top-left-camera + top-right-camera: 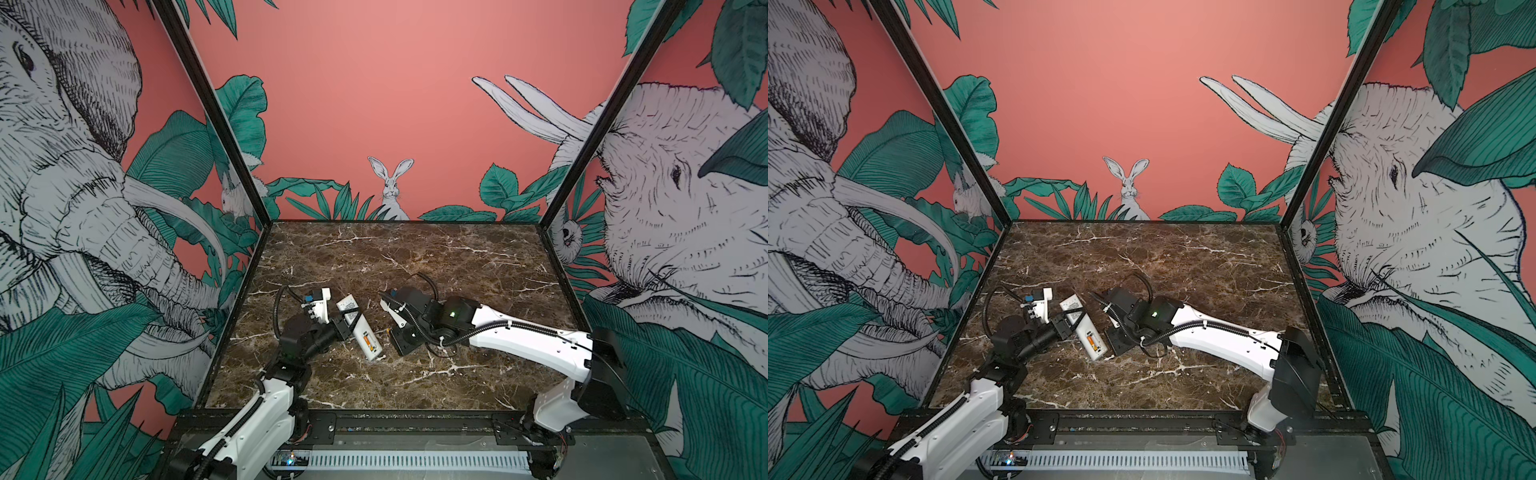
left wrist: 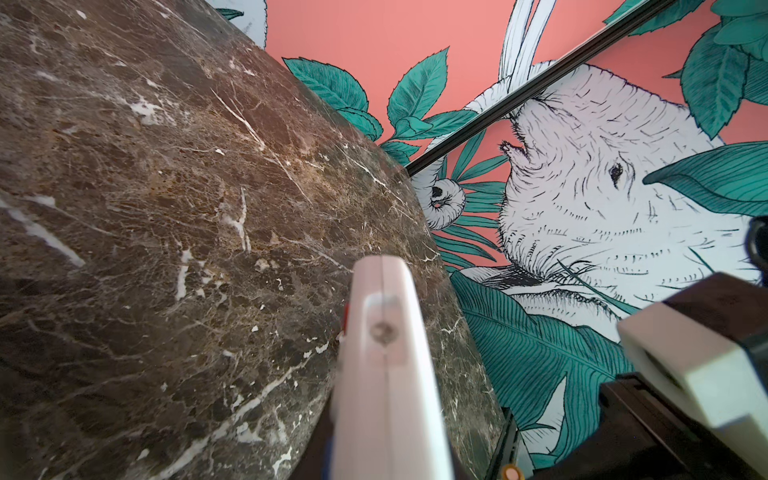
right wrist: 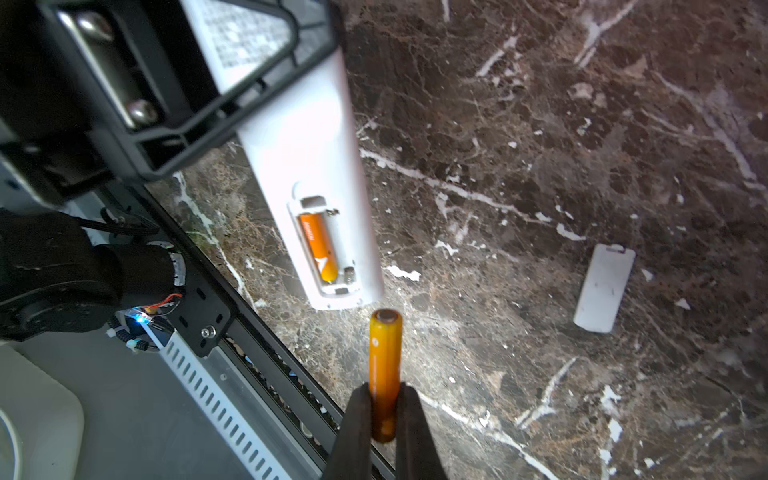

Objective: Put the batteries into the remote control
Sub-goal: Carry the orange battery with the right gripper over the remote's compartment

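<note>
The white remote control point(image 1: 358, 328) lies back-up and slanted, and my left gripper point(image 1: 348, 316) is shut across it near its far end. Its open compartment point(image 3: 322, 245) near the other end holds one orange battery point(image 3: 318, 245), also visible in both top views point(image 1: 1091, 343). The slot beside that battery is empty. My right gripper point(image 3: 385, 390) is shut on a second orange battery point(image 3: 385, 365), whose tip hangs just off the remote's point(image 3: 307, 137) compartment end. In the left wrist view the remote point(image 2: 386, 374) appears edge-on and blurred, and it hides the jaws.
A small grey cover piece point(image 3: 604, 289) lies flat on the dark marble table point(image 1: 415, 257), off to the side of the remote. The table's black front rail point(image 3: 266, 345) runs well away from the held battery. Printed walls close in three sides.
</note>
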You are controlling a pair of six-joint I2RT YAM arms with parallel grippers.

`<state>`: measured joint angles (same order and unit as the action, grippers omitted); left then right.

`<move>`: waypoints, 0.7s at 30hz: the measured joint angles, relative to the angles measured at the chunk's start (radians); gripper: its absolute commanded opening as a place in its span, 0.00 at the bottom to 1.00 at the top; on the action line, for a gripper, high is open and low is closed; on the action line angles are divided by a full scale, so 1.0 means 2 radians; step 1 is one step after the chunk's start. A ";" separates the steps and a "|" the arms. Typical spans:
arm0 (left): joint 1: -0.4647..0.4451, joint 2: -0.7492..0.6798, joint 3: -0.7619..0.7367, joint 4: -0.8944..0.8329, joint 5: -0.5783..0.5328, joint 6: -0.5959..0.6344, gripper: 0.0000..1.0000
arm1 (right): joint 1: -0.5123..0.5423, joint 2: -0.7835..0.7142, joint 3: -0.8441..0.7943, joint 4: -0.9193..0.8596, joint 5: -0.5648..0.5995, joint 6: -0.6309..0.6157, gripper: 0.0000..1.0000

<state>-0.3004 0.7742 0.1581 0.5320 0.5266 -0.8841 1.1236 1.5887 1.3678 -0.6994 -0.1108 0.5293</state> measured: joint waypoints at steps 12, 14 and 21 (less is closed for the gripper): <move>0.000 0.000 -0.007 0.037 0.000 -0.039 0.00 | 0.011 0.057 0.060 -0.044 -0.017 -0.025 0.00; 0.000 0.000 -0.007 0.040 0.000 -0.047 0.00 | 0.011 0.061 0.067 -0.049 -0.019 -0.028 0.00; 0.000 -0.002 -0.007 0.043 0.000 -0.068 0.00 | 0.011 0.065 0.081 -0.060 -0.019 -0.034 0.00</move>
<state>-0.3004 0.7704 0.1448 0.6186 0.5274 -1.0191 1.1458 1.7180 1.5303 -0.8196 -0.1478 0.4618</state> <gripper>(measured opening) 0.216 0.096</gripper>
